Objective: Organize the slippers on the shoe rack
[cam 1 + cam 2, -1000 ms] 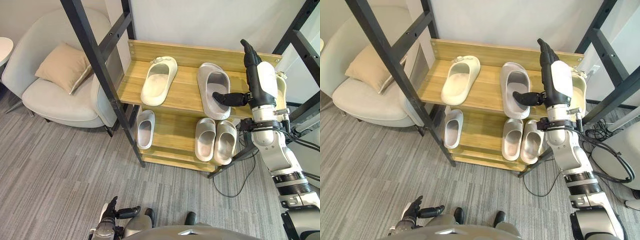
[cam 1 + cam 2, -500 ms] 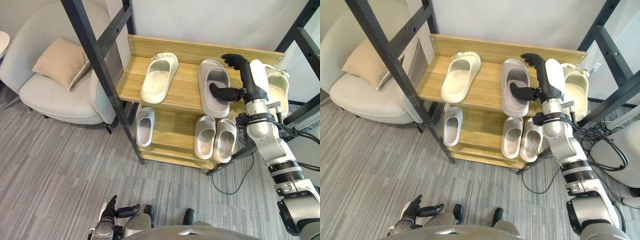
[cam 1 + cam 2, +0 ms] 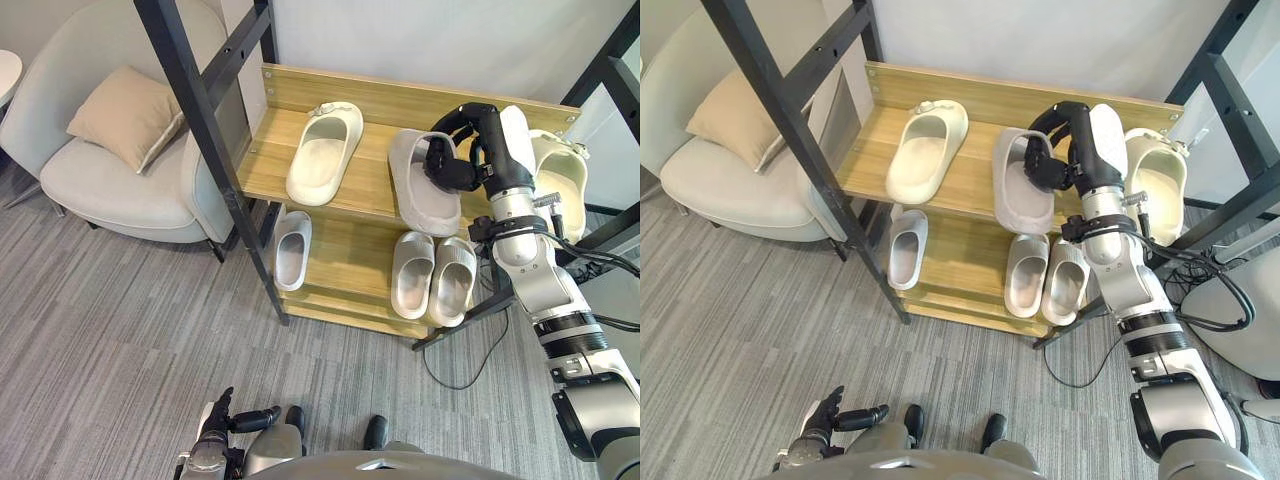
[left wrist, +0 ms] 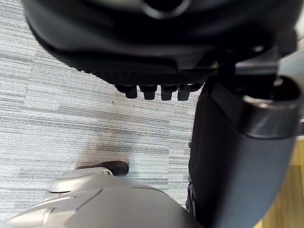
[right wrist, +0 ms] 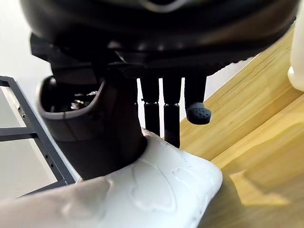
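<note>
Up top, the right hand (image 3: 462, 150) clamps fingers and thumb round the grey slipper (image 3: 415, 192), which sits on the rack's (image 3: 370, 100) top shelf, near a cream slipper (image 3: 325, 152). Low down, the left hand (image 3: 215, 440) hangs with relaxed fingers.

bright, even light w/ soft shadows under shoe rack (image 3: 380, 100) shelves.

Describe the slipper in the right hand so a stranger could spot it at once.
Find the wooden shoe rack beside the armchair and look along its top shelf. Just right of the flat cream slipper is the grey slipper. It is the only one tilted up off the shelf, with the right hand curled round its strap.
</note>
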